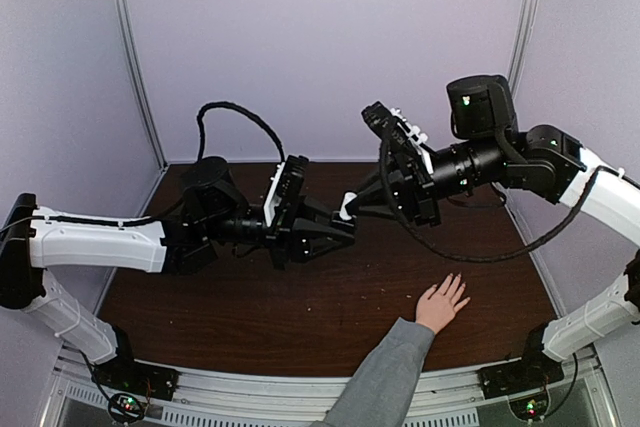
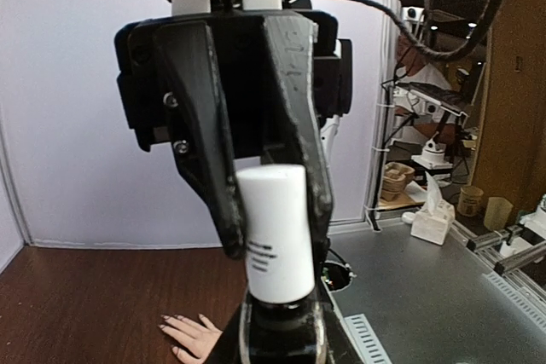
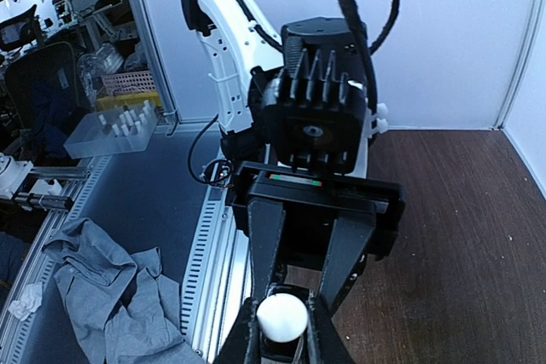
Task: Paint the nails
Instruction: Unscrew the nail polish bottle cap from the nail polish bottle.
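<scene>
A light-skinned hand [image 1: 440, 302] with a grey sleeve [image 1: 385, 377] lies palm down, fingers spread, on the dark wooden table [image 1: 250, 307] at the front right. Its nails [image 2: 165, 321] are tiny and look dark-tipped in the left wrist view. Both grippers meet in mid-air above the table's middle, left of and behind the hand. My left gripper [image 1: 338, 225] is shut on a small dark polish bottle [image 2: 281, 326]. My right gripper [image 1: 354, 201] is shut on the bottle's white cap [image 2: 275, 232], which also shows end-on in the right wrist view [image 3: 282, 317].
Lilac walls close the back and both sides. A metal rail [image 1: 300, 392] runs along the near edge. Off the table are a tissue box [image 2: 433, 221], a grey cloth [image 3: 102, 296] and a clear rack of vials [image 3: 119, 125].
</scene>
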Controlling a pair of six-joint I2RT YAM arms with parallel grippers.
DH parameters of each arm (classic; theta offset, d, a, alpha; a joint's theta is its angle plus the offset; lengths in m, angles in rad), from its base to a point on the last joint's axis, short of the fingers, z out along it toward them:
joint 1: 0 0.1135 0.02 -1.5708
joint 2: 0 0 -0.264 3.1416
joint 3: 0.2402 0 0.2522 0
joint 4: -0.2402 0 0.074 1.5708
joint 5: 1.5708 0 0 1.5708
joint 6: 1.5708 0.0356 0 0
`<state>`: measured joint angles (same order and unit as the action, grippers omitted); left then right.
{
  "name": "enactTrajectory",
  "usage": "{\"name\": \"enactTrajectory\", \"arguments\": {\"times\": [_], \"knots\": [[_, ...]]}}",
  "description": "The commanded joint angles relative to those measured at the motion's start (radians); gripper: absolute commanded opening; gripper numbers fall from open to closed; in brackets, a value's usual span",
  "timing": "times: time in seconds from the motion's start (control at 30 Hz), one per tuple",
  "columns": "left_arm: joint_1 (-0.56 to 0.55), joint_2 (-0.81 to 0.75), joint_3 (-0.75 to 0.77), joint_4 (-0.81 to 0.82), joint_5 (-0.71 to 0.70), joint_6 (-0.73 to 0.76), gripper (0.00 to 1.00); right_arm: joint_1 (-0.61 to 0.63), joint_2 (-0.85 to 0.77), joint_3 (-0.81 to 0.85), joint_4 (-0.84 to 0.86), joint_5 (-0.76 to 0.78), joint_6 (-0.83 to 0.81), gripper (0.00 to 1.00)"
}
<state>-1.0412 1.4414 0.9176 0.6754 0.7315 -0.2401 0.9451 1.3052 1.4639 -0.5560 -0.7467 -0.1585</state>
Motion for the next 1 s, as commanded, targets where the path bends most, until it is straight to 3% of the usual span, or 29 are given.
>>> {"name": "enactTrajectory", "arguments": {"times": [0.0,0.2,0.33,0.5,0.57,0.7,0.97], "knots": [[-0.039,0.015,0.062,0.08,0.271,-0.005,0.0,-0.016,-0.001,0.016,0.034,-0.013,-0.057,0.0],[-0.038,0.01,0.058,0.076,0.251,-0.001,0.0,-0.015,0.002,0.015,0.031,-0.006,-0.052,0.03],[-0.036,-0.012,0.028,0.063,0.156,0.048,0.0,-0.016,-0.014,0.01,0.042,0.068,-0.033,0.3],[-0.034,-0.061,-0.012,-0.005,-0.139,0.151,0.0,-0.02,-0.046,-0.023,0.091,0.177,0.023,0.62],[-0.034,-0.067,-0.015,-0.031,-0.218,0.173,0.0,-0.021,-0.042,-0.024,0.096,0.201,0.051,0.69],[-0.033,-0.069,-0.013,-0.061,-0.333,0.195,0.0,-0.023,-0.009,0.012,0.078,0.305,0.146,0.74],[-0.034,-0.056,-0.006,-0.099,-0.607,0.216,0.0,-0.022,0.024,0.052,0.073,0.426,0.35,0.67]]}}
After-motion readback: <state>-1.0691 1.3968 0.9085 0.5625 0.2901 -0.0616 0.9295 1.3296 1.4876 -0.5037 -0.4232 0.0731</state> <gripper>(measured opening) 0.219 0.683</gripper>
